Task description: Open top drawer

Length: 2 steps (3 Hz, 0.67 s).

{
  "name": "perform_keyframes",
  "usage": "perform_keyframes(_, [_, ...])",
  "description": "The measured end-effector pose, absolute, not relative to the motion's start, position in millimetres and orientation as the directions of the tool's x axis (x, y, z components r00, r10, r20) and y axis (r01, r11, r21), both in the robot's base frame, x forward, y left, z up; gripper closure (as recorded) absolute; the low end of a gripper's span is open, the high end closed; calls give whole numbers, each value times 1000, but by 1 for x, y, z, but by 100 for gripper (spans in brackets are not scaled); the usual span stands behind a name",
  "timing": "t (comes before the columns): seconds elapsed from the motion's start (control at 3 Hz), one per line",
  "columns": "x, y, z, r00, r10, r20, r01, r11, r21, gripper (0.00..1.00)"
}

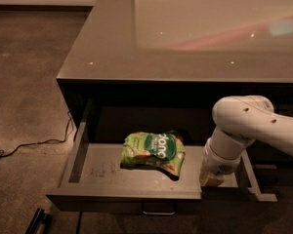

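The top drawer [102,172] is pulled far out of the dark counter, showing its flat grey floor. Its front edge runs along the bottom, with a small metal pull [158,210] at centre. A green snack bag [154,152] lies on the drawer floor near the middle. My gripper [212,178] hangs from the white arm [246,126] at the drawer's front right corner, down at the front edge.
The glossy counter top [185,33] spans the upper view. A black cable [34,145] trails over the floor at left. A dark rail piece [38,220] sits at the bottom left. The drawer's right slide rail [256,182] sticks out beside the arm.
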<state>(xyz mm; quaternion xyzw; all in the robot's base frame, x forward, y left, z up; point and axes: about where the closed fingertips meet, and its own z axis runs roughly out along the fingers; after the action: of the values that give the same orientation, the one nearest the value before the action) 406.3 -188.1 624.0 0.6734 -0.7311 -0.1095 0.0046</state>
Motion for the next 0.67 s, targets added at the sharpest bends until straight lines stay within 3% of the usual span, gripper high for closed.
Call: perform_keyframes(0.67, [406, -188, 624, -93, -986, -141, -984, 69, 166, 12])
